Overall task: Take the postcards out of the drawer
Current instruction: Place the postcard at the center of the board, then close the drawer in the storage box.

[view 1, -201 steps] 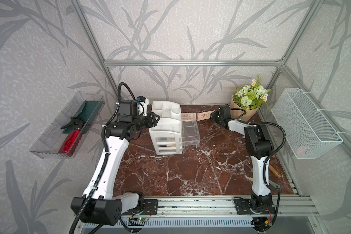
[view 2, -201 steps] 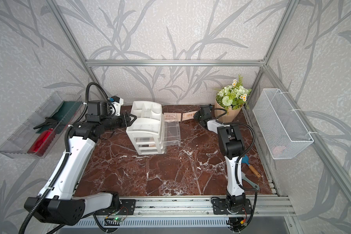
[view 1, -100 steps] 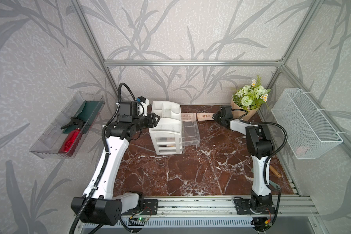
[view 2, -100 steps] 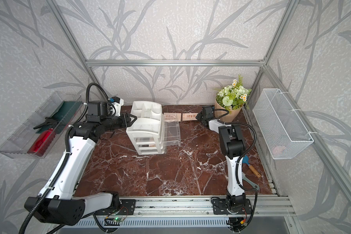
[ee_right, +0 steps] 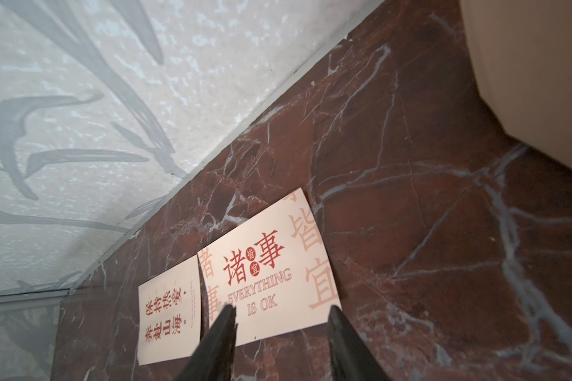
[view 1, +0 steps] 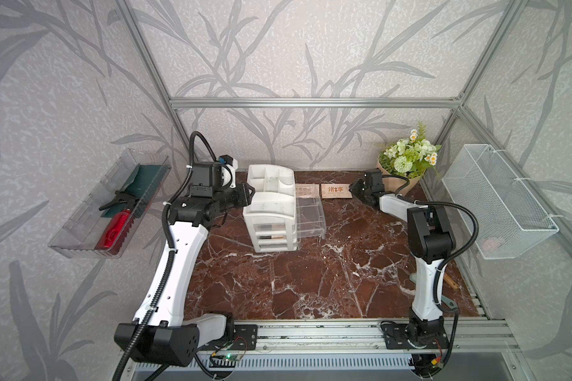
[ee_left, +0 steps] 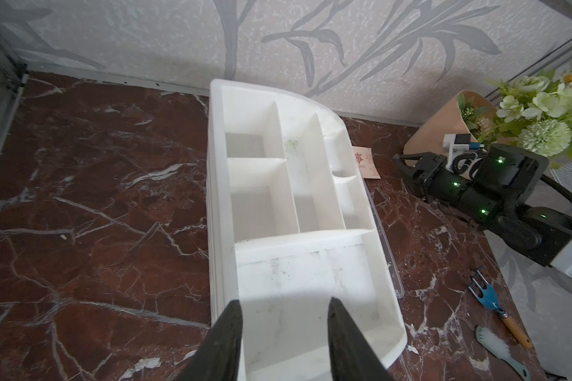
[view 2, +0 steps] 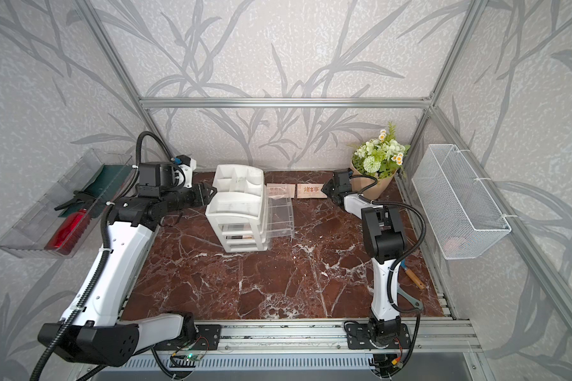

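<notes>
Two cream postcards lie flat on the marble at the back; the one with big red characters [view 1: 337,190] [view 2: 312,190] [ee_right: 271,273] is beside a smaller-print one [view 1: 306,190] [ee_right: 169,313]. My right gripper [view 1: 352,189] [ee_right: 281,308] hangs open just right of the red-character card, nothing between its fingers. From the white organizer [view 1: 271,198] [ee_left: 278,198], a clear drawer [view 1: 311,217] [view 2: 279,217] stands pulled out to the right. My left gripper [view 1: 250,193] [ee_left: 284,301] is open at the organizer's left top edge, its fingers over the top tray.
A paper-wrapped bouquet [view 1: 408,161] stands in the back right corner, close behind my right wrist. A wire basket [view 1: 499,201] hangs on the right wall and a clear tray [view 1: 90,231] with a red bottle on the left wall. A hand rake [ee_left: 496,306] and brush lie by the right edge.
My right gripper has opened a little wider and shifted slightly beside the red-character card. The left arm has shifted slightly to the left; the organizer has not moved.
</notes>
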You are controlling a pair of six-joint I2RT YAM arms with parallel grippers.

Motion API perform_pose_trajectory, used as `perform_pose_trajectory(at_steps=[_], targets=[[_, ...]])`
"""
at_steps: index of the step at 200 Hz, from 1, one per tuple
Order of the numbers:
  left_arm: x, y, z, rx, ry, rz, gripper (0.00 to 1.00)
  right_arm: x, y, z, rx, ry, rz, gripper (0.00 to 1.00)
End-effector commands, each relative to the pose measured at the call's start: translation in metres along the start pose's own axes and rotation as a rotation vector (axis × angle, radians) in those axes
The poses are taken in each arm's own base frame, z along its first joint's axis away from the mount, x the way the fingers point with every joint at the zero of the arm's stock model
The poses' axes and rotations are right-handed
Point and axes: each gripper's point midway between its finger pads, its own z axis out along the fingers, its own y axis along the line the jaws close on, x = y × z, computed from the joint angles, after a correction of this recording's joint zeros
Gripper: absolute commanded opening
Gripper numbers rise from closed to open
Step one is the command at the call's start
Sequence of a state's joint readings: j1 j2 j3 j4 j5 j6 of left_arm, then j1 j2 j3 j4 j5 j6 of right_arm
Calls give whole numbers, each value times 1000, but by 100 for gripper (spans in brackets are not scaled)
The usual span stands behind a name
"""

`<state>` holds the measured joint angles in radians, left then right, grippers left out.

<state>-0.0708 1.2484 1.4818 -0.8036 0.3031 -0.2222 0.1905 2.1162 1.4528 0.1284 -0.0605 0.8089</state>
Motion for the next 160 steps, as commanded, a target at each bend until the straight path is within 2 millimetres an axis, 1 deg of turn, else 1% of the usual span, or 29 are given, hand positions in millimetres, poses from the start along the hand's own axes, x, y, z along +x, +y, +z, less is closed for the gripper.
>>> perform_pose_trajectory(at_steps=[1,13,44,74,83,97,122,160], targets=[[-4,18,-9,-117,9,36,42,-7,23,-22,-78,0,-43,45],[-3,22,-7,-140,22,42,42,-1,31,-25,-110,30,-61,44],[-3,30,5,-170,59,43,39,23,53,-24,-191,167,-117,43],[-8,39,20,-210,68,26,37,47,66,-30,-225,253,-176,42],[-10,37,26,-198,71,20,36,54,69,-32,-232,278,-185,42],[-14,34,35,-172,72,9,35,65,71,-36,-238,305,-190,41],[-18,36,47,-174,78,-8,32,81,72,-42,-254,340,-196,41],[-16,37,64,-161,111,-18,26,99,74,-48,-290,375,-201,41]])
